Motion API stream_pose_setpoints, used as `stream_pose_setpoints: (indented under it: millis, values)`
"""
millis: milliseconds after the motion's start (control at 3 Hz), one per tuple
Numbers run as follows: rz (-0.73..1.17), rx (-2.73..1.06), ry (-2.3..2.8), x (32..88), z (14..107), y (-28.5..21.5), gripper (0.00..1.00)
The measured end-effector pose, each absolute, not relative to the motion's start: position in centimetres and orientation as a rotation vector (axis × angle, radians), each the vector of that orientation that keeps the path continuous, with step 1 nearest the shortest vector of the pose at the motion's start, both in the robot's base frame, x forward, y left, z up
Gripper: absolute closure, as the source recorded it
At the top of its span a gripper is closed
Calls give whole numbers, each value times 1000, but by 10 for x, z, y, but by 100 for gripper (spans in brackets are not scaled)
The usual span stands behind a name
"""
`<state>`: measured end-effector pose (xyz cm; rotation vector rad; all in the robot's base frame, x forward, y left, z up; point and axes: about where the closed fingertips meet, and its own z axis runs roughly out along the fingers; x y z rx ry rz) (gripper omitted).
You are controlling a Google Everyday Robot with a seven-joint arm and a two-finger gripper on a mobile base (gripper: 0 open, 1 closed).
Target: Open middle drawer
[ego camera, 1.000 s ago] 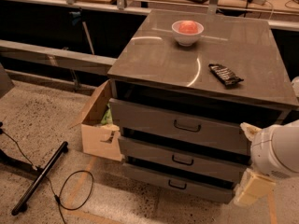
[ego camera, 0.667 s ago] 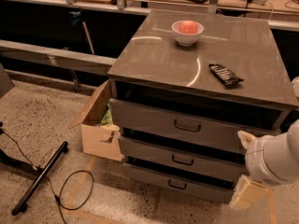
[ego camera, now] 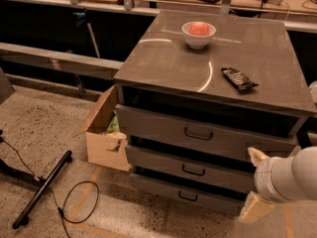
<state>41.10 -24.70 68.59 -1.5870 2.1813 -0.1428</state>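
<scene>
A grey metal cabinet (ego camera: pixel 208 58) has three drawers. The middle drawer (ego camera: pixel 163 162) has a flat grey front and a small dark wire handle (ego camera: pixel 193 170), and its front stands shut, in step with the other two. My gripper (ego camera: pixel 254 181) is at the lower right, in front of the right end of the middle and bottom drawers. It is open, with one cream finger (ego camera: pixel 257 155) above and the other (ego camera: pixel 254 208) below, and it holds nothing. It is well to the right of the handle.
On the cabinet top stand a white bowl (ego camera: pixel 198 33) with a red thing in it and a dark packet (ego camera: pixel 238 79). An open cardboard box (ego camera: pixel 105 133) sits on the floor against the cabinet's left side. A black bar (ego camera: pixel 42 190) and a cable (ego camera: pixel 79 202) lie on the floor at left.
My gripper and arm have moved a little downward at the lower right. The drawers have not moved.
</scene>
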Motion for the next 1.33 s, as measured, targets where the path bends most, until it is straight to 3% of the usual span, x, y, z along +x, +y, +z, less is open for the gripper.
stream_pose_setpoints:
  millis: [667,1333]
  values:
    - [-50,-1608,2169,412,606,-251,0]
    - [-141,-1631,2105,426,565,-243,0]
